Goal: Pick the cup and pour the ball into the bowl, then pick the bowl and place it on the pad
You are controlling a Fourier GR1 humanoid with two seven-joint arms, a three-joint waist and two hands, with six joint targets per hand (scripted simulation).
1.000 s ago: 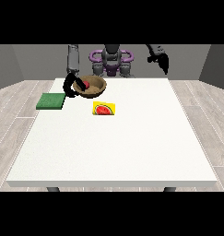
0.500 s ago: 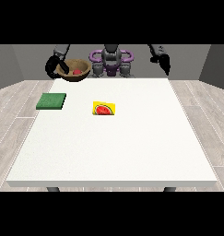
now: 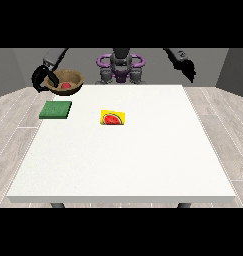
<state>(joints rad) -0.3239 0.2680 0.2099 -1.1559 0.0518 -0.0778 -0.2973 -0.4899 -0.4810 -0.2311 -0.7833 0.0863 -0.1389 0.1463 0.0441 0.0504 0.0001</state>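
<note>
A brown bowl [image 3: 69, 80] with a red ball [image 3: 66, 85] inside hangs in the air above the table's far left corner. The hand at the view's left [image 3: 49, 79] is curled round the bowl's left rim and carries it. Below and slightly nearer lies the green pad [image 3: 56, 110], flat on the table. The hand at the view's right [image 3: 189, 69] is raised off the table beyond the far right corner, holding nothing; its fingers seem curled. A yellow cup with a red print [image 3: 113, 118] lies on the table near the middle, apart from both hands.
The white table [image 3: 128, 160] fills most of the view. The robot's purple and grey torso [image 3: 120, 67] stands behind the far edge.
The hand at the view's left lifted the bowl off the table near the far edge and carried it left and up, over the far left corner above the pad.
</note>
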